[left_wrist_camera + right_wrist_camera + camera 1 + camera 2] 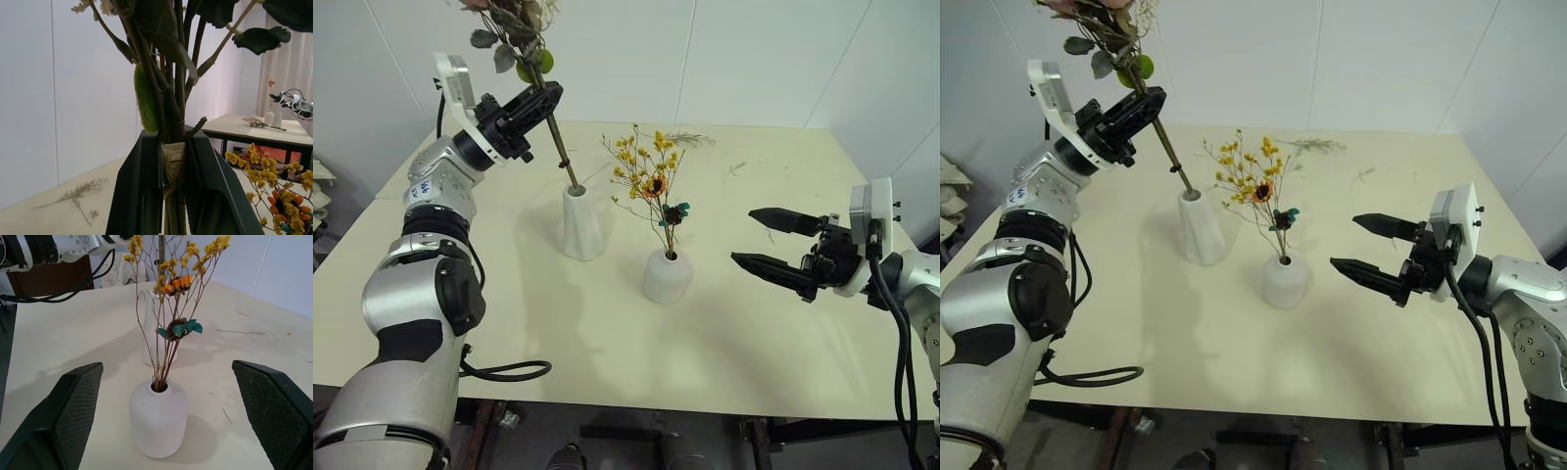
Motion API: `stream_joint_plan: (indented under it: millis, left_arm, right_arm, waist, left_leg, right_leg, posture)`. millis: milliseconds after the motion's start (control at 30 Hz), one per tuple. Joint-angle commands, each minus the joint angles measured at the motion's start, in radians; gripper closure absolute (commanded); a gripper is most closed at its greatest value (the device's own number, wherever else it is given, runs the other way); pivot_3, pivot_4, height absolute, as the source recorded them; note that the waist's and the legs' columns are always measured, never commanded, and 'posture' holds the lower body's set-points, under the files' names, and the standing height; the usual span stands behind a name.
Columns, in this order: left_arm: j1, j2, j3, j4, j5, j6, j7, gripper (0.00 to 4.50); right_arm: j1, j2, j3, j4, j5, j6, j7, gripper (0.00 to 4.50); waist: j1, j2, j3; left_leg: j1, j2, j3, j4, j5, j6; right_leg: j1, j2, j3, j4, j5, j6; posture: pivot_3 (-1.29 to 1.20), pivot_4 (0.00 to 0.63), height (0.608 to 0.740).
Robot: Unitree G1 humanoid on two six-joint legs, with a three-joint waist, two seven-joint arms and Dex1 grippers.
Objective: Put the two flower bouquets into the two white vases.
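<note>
Left wrist view is showing the left gripper (173,196) clamping its two black fingers (139,196) tight on the bound stems of the larger bouquet (514,34), whose leaves are rising past the frame's edge. From the head camera, that gripper is hanging at ten o'clock over the table (754,323), and the stems are slanting down toward five o'clock into the mouth of the tall vase (579,223). The smaller yellow bouquet (648,176) is standing upright in the short vase (667,277), near the table's centre. The right gripper (766,242) is hovering at three o'clock, pointing toward the short vase, its fingers (781,220) standing wide apart and holding nothing.
</note>
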Motion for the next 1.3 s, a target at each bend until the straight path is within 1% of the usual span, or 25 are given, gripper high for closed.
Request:
stream_joint_plan:
  millis: [33, 567, 967, 1300]
  left_arm:
    - [-0.009, 0.003, 0.006, -0.014, 0.005, -0.019, -0.004, 4.24]
    - [0.012, -0.003, -0.001, -0.013, 0.035, -0.015, -0.038, 4.24]
    - [0.035, -0.014, -0.012, -0.008, 0.068, -0.048, 0.009, 4.24]
    - [0.047, -0.031, -0.005, -0.009, 0.059, -0.032, -0.006, 4.24]
  right_arm:
    - [0.013, -0.01, -0.023, -0.036, 0.009, -0.012, -0.009, 0.0]
    - [0.006, -0.007, -0.007, -0.026, -0.003, -0.018, -0.018, 0.0]
    - [0.006, -0.003, -0.003, -0.026, -0.006, -0.022, -0.022, 0.0]
    - [0.002, 0.0, 0.006, -0.022, -0.011, -0.026, -0.022, 0.0]
  waist:
    - [-0.001, 0.0, 0.0]
    - [0.0, 0.0, 0.0]
    - [0.0, 0.0, 0.0]
    - [0.001, 0.0, 0.0]
  left_leg:
    - [0.0, 0.0, 0.0, 0.0, 0.0, 0.0]
    - [0.0, 0.0, 0.0, 0.0, 0.0, 0.0]
    - [0.0, 0.0, 0.0, 0.0, 0.0, 0.0]
    - [0.0, 0.0, 0.0, 0.0, 0.0, 0.0]
  right_leg:
    - [0.0, 0.0, 0.0, 0.0, 0.0, 0.0]
    - [0.0, 0.0, 0.0, 0.001, 0.0, 0.0]
    - [0.0, 0.0, 0.0, 0.001, 0.0, 0.0]
    - [0.0, 0.0, 0.0, 0.001, 0.0, 0.0]
  posture:
    - [0.0, 0.15, 0.74]
    - [0.0, 0.15, 0.74]
    - [0.0, 0.15, 0.74]
    - [0.0, 0.15, 0.74]
